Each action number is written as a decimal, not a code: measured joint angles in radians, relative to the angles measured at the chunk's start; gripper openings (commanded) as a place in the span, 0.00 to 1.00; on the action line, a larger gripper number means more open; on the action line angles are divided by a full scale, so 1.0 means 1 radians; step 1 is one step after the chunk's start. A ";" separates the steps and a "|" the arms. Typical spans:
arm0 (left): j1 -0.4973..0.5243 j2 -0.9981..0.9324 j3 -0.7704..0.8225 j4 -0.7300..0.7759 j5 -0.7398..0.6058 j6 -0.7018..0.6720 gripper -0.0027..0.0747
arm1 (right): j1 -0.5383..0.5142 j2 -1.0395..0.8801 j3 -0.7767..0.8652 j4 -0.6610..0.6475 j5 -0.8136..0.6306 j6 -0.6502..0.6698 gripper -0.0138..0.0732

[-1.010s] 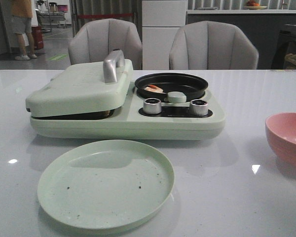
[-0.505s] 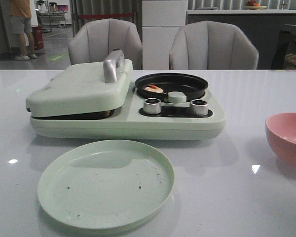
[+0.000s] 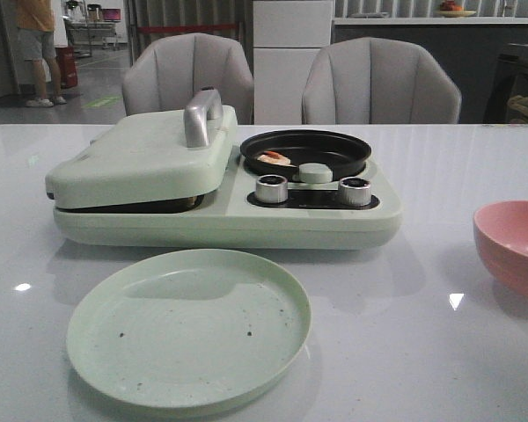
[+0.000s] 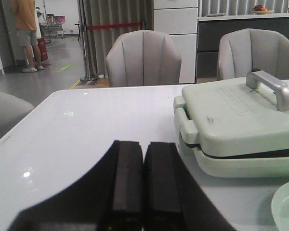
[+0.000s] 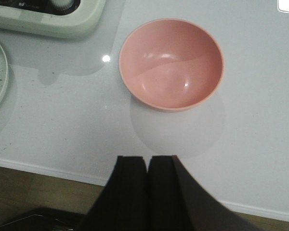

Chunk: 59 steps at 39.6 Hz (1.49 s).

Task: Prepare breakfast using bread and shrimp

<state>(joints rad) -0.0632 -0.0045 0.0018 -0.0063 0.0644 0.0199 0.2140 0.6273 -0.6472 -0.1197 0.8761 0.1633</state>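
The shrimp [image 3: 275, 158] lies in the small black pan [image 3: 334, 145] on the right side of the pale green breakfast maker [image 3: 220, 220]. The maker's lid [image 3: 141, 158] with the silver handle [image 3: 202, 116] is down, and no bread shows in any view. My left gripper [image 4: 143, 147] is shut and empty, above the table to the left of the maker [image 4: 241, 125]. My right gripper [image 5: 148, 160] is shut and empty, over the table's front edge, short of the pink bowl [image 5: 171, 62]. Neither gripper appears in the front view.
An empty pale green plate [image 3: 189, 325] with dark crumbs lies in front of the maker. The pink bowl [image 3: 515, 246] stands at the right, empty. Two silver knobs [image 3: 271, 188] sit beside a round green pad [image 3: 315, 172]. Two grey chairs [image 3: 378, 83] stand behind the table.
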 measured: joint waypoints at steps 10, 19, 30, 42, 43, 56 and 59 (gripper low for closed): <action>0.004 0.000 0.000 -0.010 -0.017 0.010 0.16 | 0.000 0.000 0.000 0.000 0.000 0.000 0.18; 0.042 0.000 0.000 -0.012 -0.019 0.010 0.16 | 0.000 0.000 0.000 0.000 0.000 0.000 0.18; 0.045 0.000 0.000 -0.012 -0.019 0.010 0.16 | 0.000 0.000 0.000 0.000 0.000 0.000 0.18; 0.045 0.000 0.000 -0.012 -0.019 0.010 0.16 | 0.000 0.000 0.000 0.000 0.000 0.000 0.18; 0.045 0.000 0.000 -0.012 -0.019 0.010 0.16 | 0.000 0.000 0.000 0.000 0.000 0.000 0.18; 0.045 0.000 0.000 -0.014 -0.019 0.011 0.16 | 0.000 0.000 0.000 0.000 0.000 0.000 0.18; 0.045 0.000 0.000 -0.014 -0.019 0.011 0.16 | 0.000 -0.002 0.000 0.000 0.000 0.000 0.18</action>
<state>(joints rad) -0.0182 -0.0045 0.0018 -0.0201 0.0451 0.0311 0.2140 0.6253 -0.6472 -0.1197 0.8761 0.1633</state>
